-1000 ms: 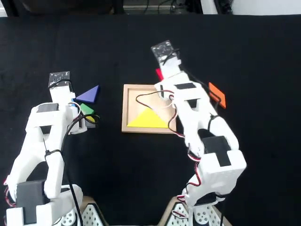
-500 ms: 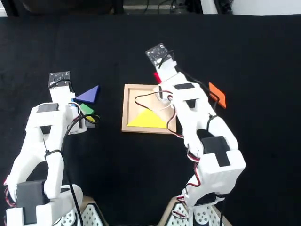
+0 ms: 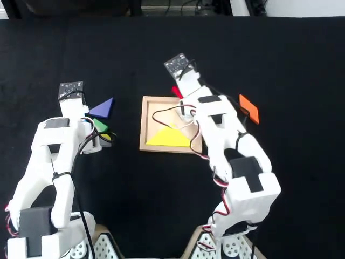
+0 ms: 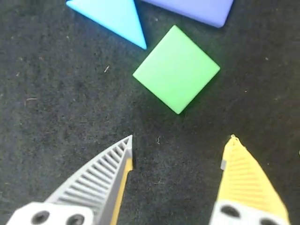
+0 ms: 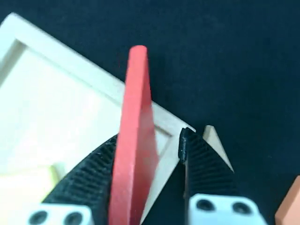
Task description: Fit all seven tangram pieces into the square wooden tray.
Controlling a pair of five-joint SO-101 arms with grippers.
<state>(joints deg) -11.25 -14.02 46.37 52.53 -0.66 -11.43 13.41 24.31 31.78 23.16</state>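
At the rim of the tray (image 5: 70,63), my right pincer (image 5: 149,136) was opening around a red piece (image 5: 136,108) edge-on, shape unreadable; my left pincer (image 4: 182,138) gaped.

**Surface** (image 3: 302,178): black, matte, cloth-like; specks of lint are seen on it near the left gripper (image 4: 182,138).

**Items laid directly on it:**

1. Green square (image 4: 176,69): laid flat just ahead of the left gripper's tips, apart from them.
2. Light blue triangle (image 4: 112,16): placed beyond the green square from the left gripper, one tip just beside the square's edge.
3. Dark blue triangle (image 3: 102,109): set farther out again from the left gripper, near the light blue one.
4. Square wooden tray (image 3: 144,124): laid flat, one corner found directly beneath the right gripper (image 5: 150,140).
5. Orange piece (image 3: 249,108): laid flat off to the right gripper's side, well apart from the tray.
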